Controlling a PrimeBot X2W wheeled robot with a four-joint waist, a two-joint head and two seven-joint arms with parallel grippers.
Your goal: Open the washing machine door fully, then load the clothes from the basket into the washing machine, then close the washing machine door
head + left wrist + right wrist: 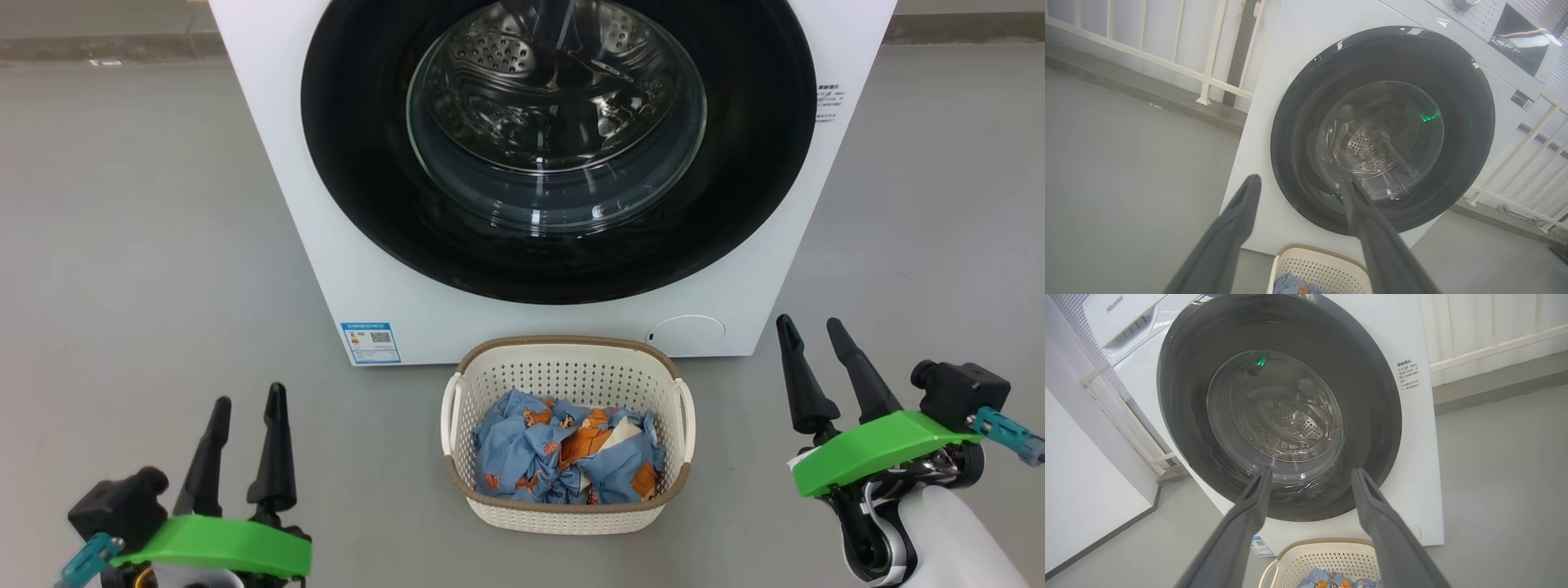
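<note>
Ok, head view: the washing machine point(424, 318) fills top ctr of frame, a white box on the grey floor point(122, 245). The washing machine door point(359, 188) is shut, its black ring flush w/ the front, and the steel drum point(506, 57) shows thru the glass. There's a small blue label sticker point(371, 342) at the machine's lower-left corner in frame.

The basket point(563, 371) sits on the floor at btm ctr, just in front of the machine, below the door. Can't tell if it's touching the machine. The clothes point(563, 453) are bunched inside it in one pile, light blue w/ orange bits, all below the rim.

Left pincer point(250, 394) is at lower left, pointing up-frame, spread apart and holding nothing, well clear of the basket. Right pincer point(809, 321) is at lower right, a bit higher in frame, likewise parted and empty. Its tips are about level w/ the machine's btm edge, just off to the right.

Left wrist view: two dark fingers point(1237, 220) rise from btm, wide apart, w/ the door behind them at ctr-right and a basket corner at the btm edge. Right wrist view: fingers point(1249, 510) split wide, door in frame ctr, basket rim and a strip of clothes at btm btw them.
</note>
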